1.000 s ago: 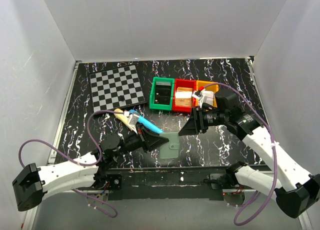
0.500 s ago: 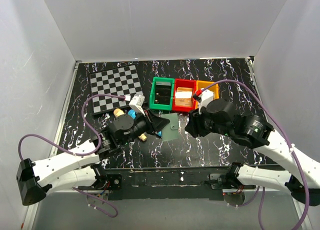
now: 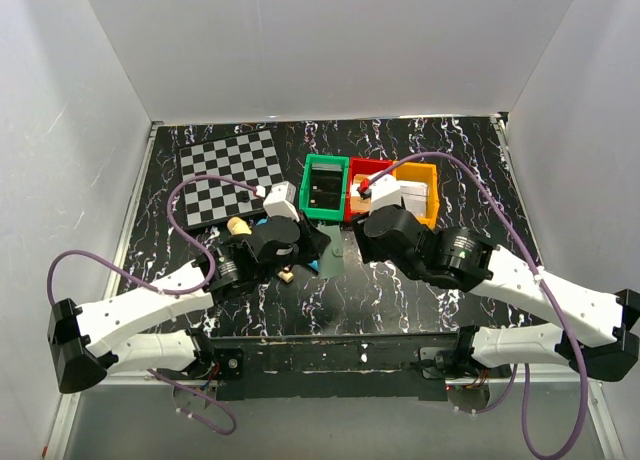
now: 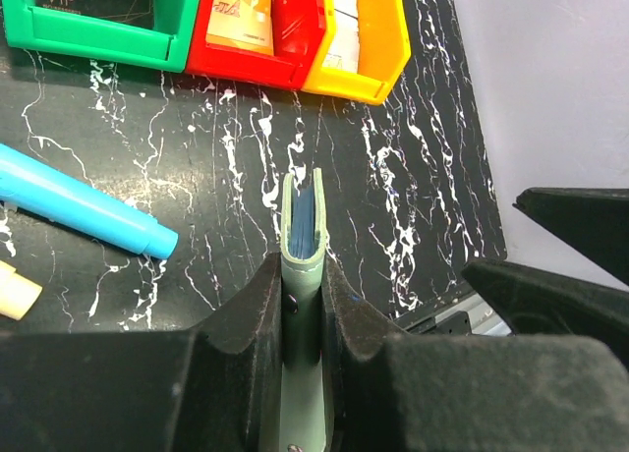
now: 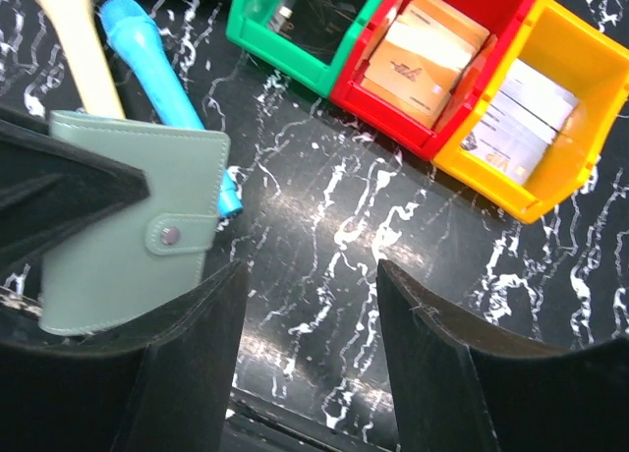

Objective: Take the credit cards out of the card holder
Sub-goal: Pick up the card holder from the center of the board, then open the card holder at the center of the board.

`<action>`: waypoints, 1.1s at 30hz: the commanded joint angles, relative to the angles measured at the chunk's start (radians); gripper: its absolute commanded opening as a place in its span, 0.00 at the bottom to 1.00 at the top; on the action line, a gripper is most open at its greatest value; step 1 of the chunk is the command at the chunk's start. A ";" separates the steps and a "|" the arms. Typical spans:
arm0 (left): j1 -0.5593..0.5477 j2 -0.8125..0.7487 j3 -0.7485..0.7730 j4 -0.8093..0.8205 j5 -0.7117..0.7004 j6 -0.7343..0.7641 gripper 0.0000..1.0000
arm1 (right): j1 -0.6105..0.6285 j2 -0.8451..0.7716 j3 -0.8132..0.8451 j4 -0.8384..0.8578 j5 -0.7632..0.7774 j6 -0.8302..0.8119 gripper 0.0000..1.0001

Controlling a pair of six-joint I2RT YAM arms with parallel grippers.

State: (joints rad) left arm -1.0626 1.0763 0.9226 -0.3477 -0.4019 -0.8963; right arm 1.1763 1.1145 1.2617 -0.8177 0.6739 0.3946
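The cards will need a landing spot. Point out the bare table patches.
Bare: the table right of the yellow bin, up to the wall; the far strip behind the green bin. Crowded: the middle before that bin, where the card holder, blue toy microphone, left gripper and right gripper meet.

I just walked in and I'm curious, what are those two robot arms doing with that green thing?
The left gripper is pinching a grey-green card holder and holding it up on its edge. The holder is folded shut, with its snap tab fastened, so nothing is coming out of it yet. The right gripper is open close beside it and holds nothing.
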 commanded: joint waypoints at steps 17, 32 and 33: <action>-0.005 0.048 0.116 -0.051 0.005 -0.147 0.00 | 0.059 0.097 0.021 0.140 -0.034 0.122 0.57; -0.005 0.033 0.090 -0.050 0.014 -0.171 0.00 | 0.065 0.103 0.002 0.153 -0.069 0.115 0.59; -0.005 0.030 0.090 -0.050 0.015 -0.171 0.00 | 0.066 0.107 0.004 0.155 -0.071 0.115 0.59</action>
State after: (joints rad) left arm -1.0626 1.1435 1.0080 -0.4103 -0.3897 -1.0508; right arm 1.2346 1.2175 1.2602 -0.7010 0.6125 0.4980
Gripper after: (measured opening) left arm 0.120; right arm 0.592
